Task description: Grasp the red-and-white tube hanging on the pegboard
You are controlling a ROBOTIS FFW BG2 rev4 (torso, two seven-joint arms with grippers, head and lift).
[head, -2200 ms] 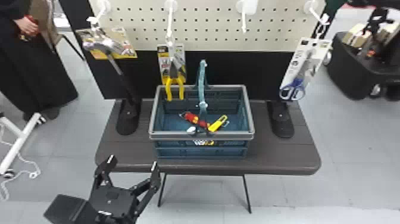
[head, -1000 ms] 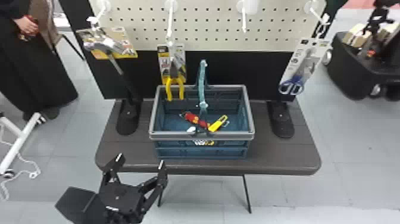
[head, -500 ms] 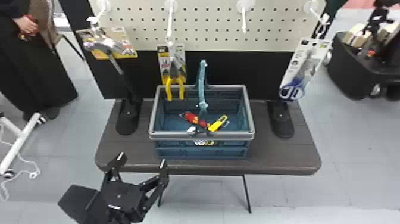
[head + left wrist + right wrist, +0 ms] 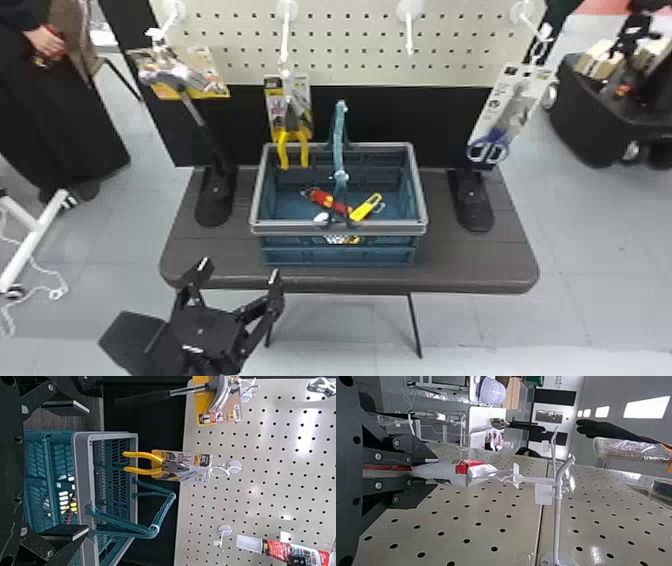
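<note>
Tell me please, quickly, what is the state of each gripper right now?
Left gripper: open, holding nothing.
Right gripper: closed on the red-and-white tube.

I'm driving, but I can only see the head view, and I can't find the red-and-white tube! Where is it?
Observer: The right wrist view has it: the tube is between the fingers of the right claw, and they look closed on it.
Operator: Cool! Is it off its hook?
Observer: No, a white tie joins the tube's end to the hook.
</note>
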